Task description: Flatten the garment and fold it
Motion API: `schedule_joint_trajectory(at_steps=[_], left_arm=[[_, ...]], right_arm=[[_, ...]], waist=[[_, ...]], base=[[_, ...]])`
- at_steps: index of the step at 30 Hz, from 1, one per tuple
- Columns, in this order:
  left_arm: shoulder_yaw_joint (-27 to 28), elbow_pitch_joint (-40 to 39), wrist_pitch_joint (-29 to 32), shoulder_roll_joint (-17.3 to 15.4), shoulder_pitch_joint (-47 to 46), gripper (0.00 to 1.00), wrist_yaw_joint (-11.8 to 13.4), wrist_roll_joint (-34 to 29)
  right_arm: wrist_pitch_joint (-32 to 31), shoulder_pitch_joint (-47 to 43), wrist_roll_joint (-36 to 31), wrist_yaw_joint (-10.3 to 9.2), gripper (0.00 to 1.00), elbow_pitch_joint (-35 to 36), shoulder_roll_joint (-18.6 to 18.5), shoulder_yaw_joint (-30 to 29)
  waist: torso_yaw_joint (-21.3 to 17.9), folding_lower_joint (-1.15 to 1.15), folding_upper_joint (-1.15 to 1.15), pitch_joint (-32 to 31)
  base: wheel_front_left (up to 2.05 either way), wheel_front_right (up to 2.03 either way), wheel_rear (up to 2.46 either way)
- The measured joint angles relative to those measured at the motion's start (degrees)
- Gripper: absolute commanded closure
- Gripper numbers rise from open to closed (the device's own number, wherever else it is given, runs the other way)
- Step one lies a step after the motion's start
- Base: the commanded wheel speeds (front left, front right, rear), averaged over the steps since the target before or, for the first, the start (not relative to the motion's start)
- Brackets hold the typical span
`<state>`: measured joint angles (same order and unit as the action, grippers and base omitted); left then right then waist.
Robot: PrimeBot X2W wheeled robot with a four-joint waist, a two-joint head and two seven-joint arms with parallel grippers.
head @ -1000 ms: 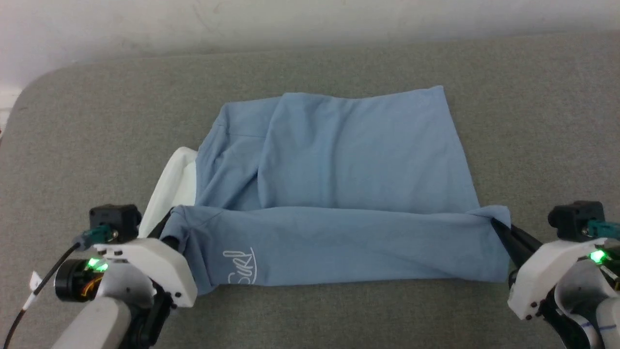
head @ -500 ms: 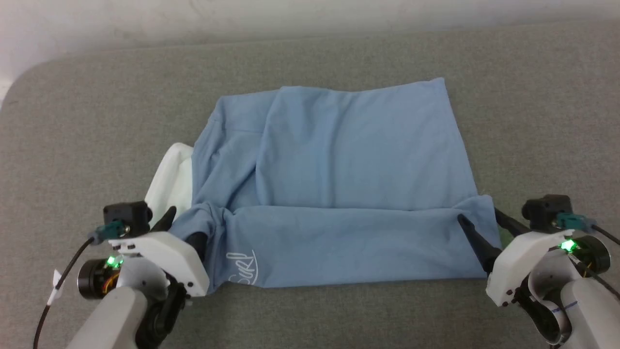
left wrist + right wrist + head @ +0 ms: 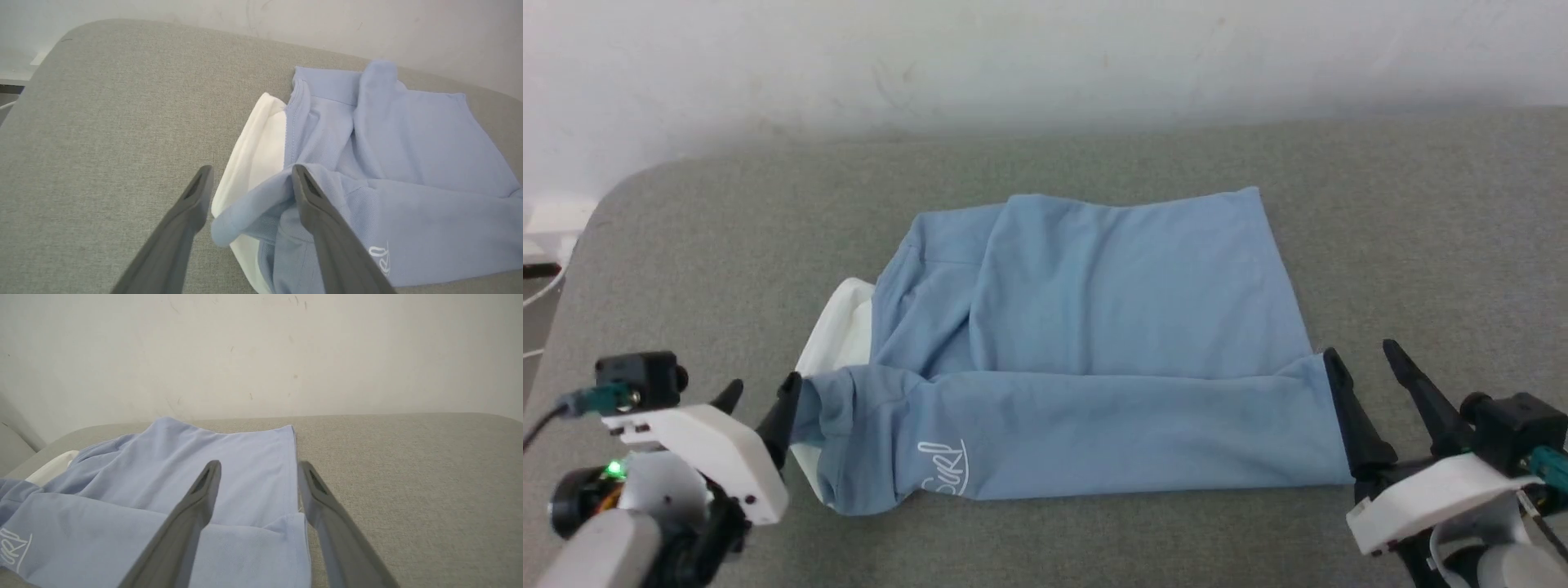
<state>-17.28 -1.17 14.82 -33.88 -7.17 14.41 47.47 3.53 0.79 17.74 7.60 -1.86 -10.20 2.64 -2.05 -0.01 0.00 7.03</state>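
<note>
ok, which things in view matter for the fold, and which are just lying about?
Job: garment; left end effector and right end effector, both open at the ends of its near fold.
Not the job: grey surface; wall.

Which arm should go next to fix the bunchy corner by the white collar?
Probably the left. The left gripper is open at that bunched corner of the garment, beside the white collar. The right gripper is open at the opposite, tidier end.
</note>
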Motion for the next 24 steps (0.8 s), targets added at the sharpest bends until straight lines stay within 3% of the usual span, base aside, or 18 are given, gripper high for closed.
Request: schedule_joint_trajectory(at_steps=[6, 9, 15, 24], left_arm=[[-1.1, -6.4, 12.0, -6.6, 0.0, 0.00, 0.3, 2.2], [-3.2, -8.3, 16.7, -7.8, 0.0, 0.00, 0.1, 3.0], [-8.5, -3.7, 22.5, -6.7, -1.4, 0.00, -0.8, 2.8], [-12.9, 7.2, 25.3, -3.2, -6.2, 0.00, -3.4, 2.1]], right_arm=[[-2.3, -3.3, -2.1, 0.00, 0.00, 6.4, 2.3, -1.2], [-3.1, -3.6, -2.7, 0.00, 0.00, 8.5, 2.8, -1.2], [-3.5, -3.8, -2.9, 0.00, 0.00, 10.4, 3.5, -1.3], [-4.0, -3.5, -2.6, 0.00, 0.00, 10.3, 3.5, -1.1]], waist=[[-1.7, 0.00, 0.00, -1.1], [-2.6, 0.00, 0.00, -1.0], [-3.6, 0.02, 0.00, 0.6], [-5.4, 0.01, 0.00, 3.0]], base=[[0.00, 0.00, 0.00], [0.00, 0.00, 0.00], [0.00, 0.00, 0.00], [0.00, 0.00, 0.00]])
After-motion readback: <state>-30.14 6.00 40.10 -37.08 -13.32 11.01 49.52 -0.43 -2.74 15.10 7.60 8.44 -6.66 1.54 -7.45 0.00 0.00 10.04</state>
